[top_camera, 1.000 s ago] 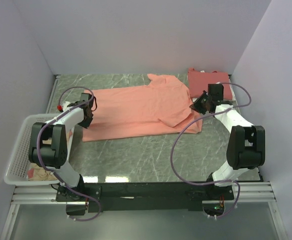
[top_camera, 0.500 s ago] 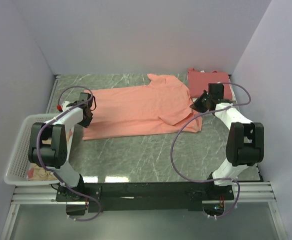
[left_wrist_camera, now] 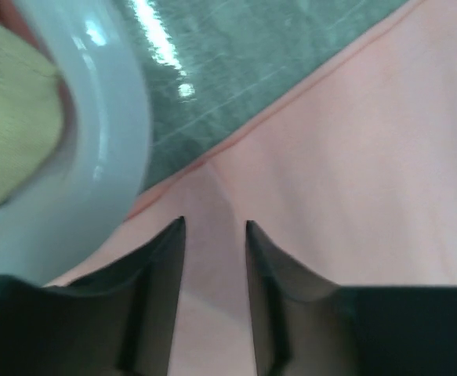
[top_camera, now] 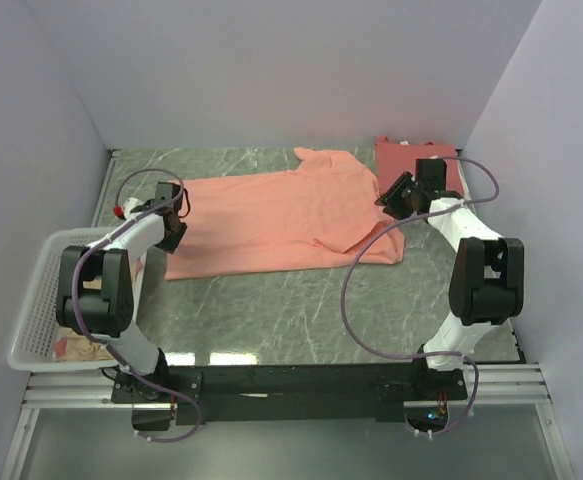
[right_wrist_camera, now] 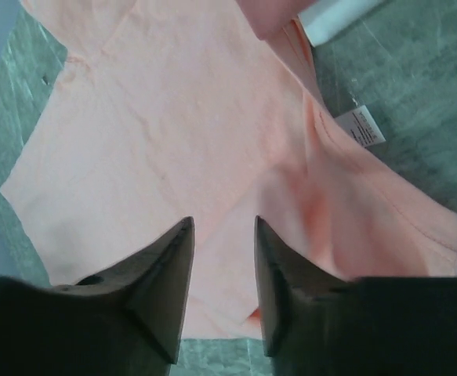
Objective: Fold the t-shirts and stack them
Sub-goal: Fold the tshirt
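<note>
A salmon t-shirt (top_camera: 281, 220) lies spread across the middle of the table, its right end folded over on itself. My left gripper (top_camera: 175, 228) sits at the shirt's left edge. In the left wrist view its jaws (left_wrist_camera: 215, 227) stand apart, with flat salmon cloth (left_wrist_camera: 353, 157) showing in the gap. My right gripper (top_camera: 396, 196) hovers over the shirt's right end. Its jaws (right_wrist_camera: 223, 223) are also apart above the cloth (right_wrist_camera: 157, 125), gripping nothing. A folded darker red t-shirt (top_camera: 411, 160) rests at the back right corner.
A white basket (top_camera: 33, 300) stands at the left table edge with cloth inside; its rim (left_wrist_camera: 103, 149) lies close beside my left fingers. A white care label (right_wrist_camera: 367, 125) shows on the shirt's right end. Walls close in the table at back and sides.
Both grippers have gone from shut to open and let go of the salmon shirt. The right gripper has moved slightly toward the back, and the shirt's right end is still folded over.
</note>
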Action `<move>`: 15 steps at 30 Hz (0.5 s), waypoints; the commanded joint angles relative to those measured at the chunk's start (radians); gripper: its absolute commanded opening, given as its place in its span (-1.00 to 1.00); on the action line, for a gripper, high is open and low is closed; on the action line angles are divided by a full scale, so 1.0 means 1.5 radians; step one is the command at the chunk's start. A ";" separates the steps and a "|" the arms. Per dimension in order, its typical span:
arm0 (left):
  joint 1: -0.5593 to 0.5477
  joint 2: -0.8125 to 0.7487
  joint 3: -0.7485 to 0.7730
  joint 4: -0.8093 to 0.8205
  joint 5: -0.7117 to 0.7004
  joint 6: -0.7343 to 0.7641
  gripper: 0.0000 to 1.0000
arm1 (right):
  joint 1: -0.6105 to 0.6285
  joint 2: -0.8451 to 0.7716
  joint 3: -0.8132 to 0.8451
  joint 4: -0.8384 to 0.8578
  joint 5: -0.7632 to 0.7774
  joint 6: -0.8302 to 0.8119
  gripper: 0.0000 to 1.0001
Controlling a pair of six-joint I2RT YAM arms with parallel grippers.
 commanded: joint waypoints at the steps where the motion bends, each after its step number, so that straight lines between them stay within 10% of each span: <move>1: 0.025 -0.041 0.009 0.022 0.007 0.032 -0.11 | -0.005 0.001 0.048 -0.011 -0.009 -0.030 -0.08; 4: 0.025 -0.095 -0.004 0.024 0.018 0.040 -0.01 | 0.000 -0.028 0.064 -0.044 0.022 -0.048 0.18; 15: -0.038 -0.168 -0.092 0.048 0.058 0.055 -0.28 | -0.004 -0.210 -0.148 -0.059 0.108 -0.066 0.16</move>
